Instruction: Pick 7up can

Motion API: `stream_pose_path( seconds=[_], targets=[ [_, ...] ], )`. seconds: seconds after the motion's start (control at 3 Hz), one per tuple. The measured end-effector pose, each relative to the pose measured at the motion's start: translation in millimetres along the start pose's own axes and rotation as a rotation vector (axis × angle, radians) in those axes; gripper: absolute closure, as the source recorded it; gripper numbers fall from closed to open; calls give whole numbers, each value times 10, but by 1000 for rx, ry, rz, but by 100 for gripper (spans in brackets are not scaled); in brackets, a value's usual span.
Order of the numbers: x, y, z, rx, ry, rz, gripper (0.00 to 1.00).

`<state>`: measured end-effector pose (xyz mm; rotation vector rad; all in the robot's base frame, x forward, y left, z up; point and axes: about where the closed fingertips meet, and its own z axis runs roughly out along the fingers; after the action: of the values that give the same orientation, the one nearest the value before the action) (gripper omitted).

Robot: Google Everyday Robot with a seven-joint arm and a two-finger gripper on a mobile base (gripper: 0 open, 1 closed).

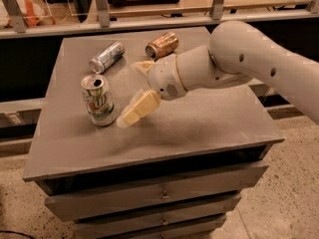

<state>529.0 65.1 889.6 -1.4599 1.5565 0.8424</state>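
Observation:
The 7up can [99, 100] stands upright on the left part of the grey cabinet top [199, 118]; it has a white body, a green lower band and an open silver top. My gripper [129, 91] is just to the right of the can, at about its height, with the white arm reaching in from the right. The gripper is open and empty. One cream finger [139, 108] lies close to the can's right side and the other finger [143, 66] is farther back. The can is not between them.
A slim silver-blue can [106, 57] lies on its side behind the 7up can. An orange-brown can [162, 45] lies on its side at the back middle. The cabinet has drawers [159, 195] in front. A railing [149, 19] runs behind.

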Motion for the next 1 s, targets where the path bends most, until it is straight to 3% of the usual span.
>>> stream_pose_path(
  seconds=[0.67,1.0],
  targets=[
    [3,-25,461,-38,-54,59,0],
    [-113,-15,603,-78,-102,62,0]
  ],
)
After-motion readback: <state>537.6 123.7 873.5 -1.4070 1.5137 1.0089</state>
